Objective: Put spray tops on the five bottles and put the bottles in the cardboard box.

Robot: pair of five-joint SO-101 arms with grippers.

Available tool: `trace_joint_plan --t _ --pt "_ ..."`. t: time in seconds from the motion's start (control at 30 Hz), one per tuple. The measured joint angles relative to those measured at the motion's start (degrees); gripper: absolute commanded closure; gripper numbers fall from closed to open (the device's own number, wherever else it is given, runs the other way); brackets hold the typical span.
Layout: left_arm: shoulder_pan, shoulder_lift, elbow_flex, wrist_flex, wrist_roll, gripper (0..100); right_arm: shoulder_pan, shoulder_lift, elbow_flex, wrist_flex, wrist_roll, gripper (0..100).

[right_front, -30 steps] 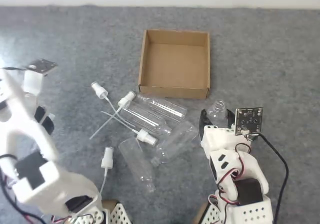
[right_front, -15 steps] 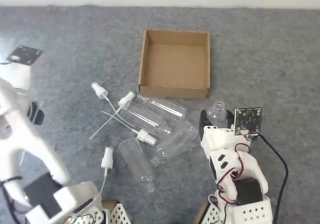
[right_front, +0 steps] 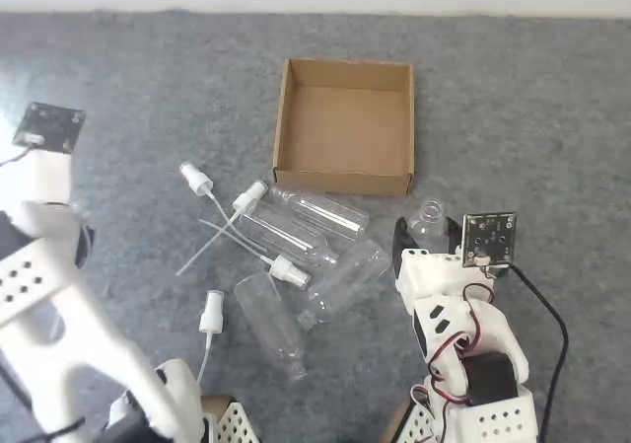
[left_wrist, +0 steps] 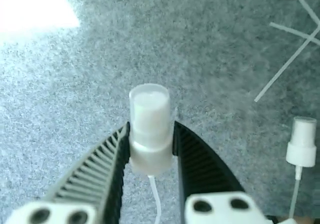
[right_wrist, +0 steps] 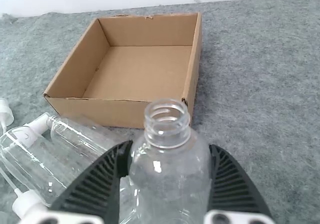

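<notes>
My left gripper (left_wrist: 150, 134) is shut on a white spray top (left_wrist: 149, 114), its thin dip tube hanging down between the fingers, above the grey carpet. In the high view the left arm (right_front: 44, 236) stands at the left edge. My right gripper (right_wrist: 170, 154) is shut on an upright clear bottle (right_wrist: 167, 154) with an open neck, just in front of the cardboard box (right_wrist: 115, 112). From above, that bottle (right_front: 431, 211) stands right of the box's near right corner (right_front: 341, 180). The box is empty.
Several clear bottles (right_front: 320, 213) (right_front: 345, 277) (right_front: 271, 323) lie in a heap between the arms, in front of the box. Loose white spray tops (right_front: 195, 179) (right_front: 289, 270) (right_front: 211, 313) with long tubes lie among them. One loose top (left_wrist: 301, 144) lies near my left gripper.
The left arm has swung out toward the left edge and risen toward the camera, carrying the spray top. The right arm and its bottle have stayed still.
</notes>
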Motion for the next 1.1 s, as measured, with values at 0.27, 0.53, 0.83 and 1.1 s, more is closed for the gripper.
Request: trace_joint_plan --t 0.27,0.53,0.83,1.1 --pt "5.6 -4.2 0.0 -0.2 9.0 97 0.0 0.0 0.0 0.0 0.0 86.5" --pt "12.7 -10.2 0.0 -0.2 18.4 97 0.0 0.0 0.0 0.0 0.0 86.6" --pt "21.8 -16.4 0.0 -0.2 29.7 97 0.0 0.0 0.0 0.0 0.0 86.7" --pt "25.4 -21.8 0.0 -4.7 37.1 97 0.0 0.0 0.0 0.0 0.0 86.7"
